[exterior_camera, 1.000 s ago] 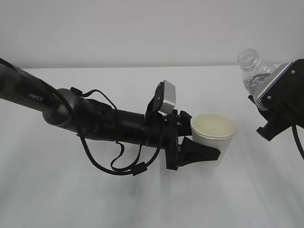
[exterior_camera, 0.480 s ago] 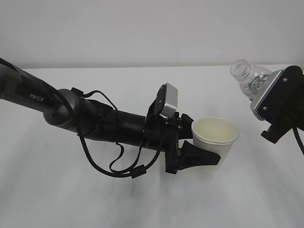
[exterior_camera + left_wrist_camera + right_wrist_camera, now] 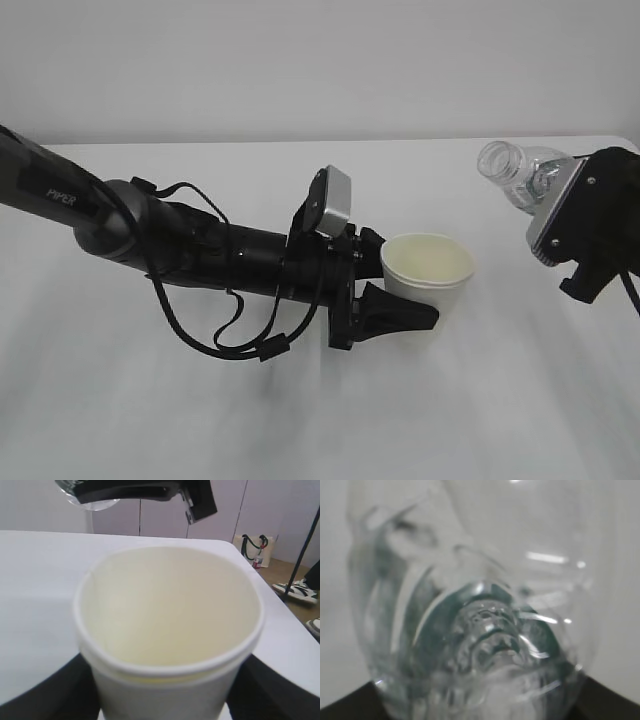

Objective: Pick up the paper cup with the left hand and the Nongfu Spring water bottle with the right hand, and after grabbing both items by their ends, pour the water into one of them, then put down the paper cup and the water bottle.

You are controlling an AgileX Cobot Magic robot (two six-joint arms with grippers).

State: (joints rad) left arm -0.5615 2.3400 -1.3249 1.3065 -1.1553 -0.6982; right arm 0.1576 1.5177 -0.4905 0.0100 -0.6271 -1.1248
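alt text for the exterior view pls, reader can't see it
The left claw holds a white paper cup upright over the white table, while the right claw tilts an uncapped clear water bottle toward it.

Looks like a lab or office test room. Plain white tabletop (image 3: 300, 420) against a bare pale wall (image 3: 300, 60), nothing decorative. Left wrist view, upper right of frame: pale panel doors (image 3: 150, 520), brown floor (image 3: 280, 575), a bag (image 3: 254, 547) and shoes (image 3: 300, 591) on it, a dark stand pole (image 3: 305, 550).
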